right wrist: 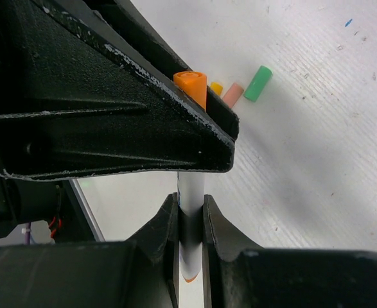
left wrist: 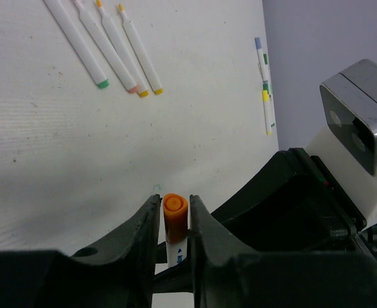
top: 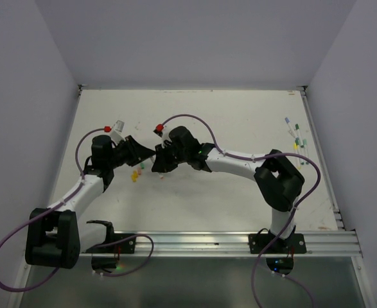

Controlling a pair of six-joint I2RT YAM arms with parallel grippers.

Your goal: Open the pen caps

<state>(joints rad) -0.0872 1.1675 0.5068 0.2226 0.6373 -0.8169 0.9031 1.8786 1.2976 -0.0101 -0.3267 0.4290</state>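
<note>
Two black robot arms meet over the middle of a scuffed white tabletop (top: 239,115), sharing one thin white-barrelled marker pen (right wrist: 191,192) held clear of the surface. The left gripper (left wrist: 175,206) is clamped on the pen's short orange plastic cap (left wrist: 175,215), whose round end faces the left wrist camera between the two black fingers, with a strip of white barrel bearing blue print just below it. The right gripper (right wrist: 191,208) is closed around the pen's white barrel further along, its fingers pressed against both sides, while an orange tip shows at the barrel's near end. From the right wrist, the cap sits on the barrel, partly hidden behind a finger of the left gripper. On the table beneath the grippers lie four loose caps close together: a green cylinder cap (right wrist: 257,83), a pale pink cap (right wrist: 232,94) and two small yellow caps (right wrist: 216,88), the pink one between the green and the yellow ones. Four more white pens (left wrist: 121,48) lie side by side on the table ahead of the left wrist, their near ends green, pink and yellow. A further cluster of white pens (top: 297,138) rests well apart, near the right edge of the table beside the grey wall (top: 355,96).
</note>
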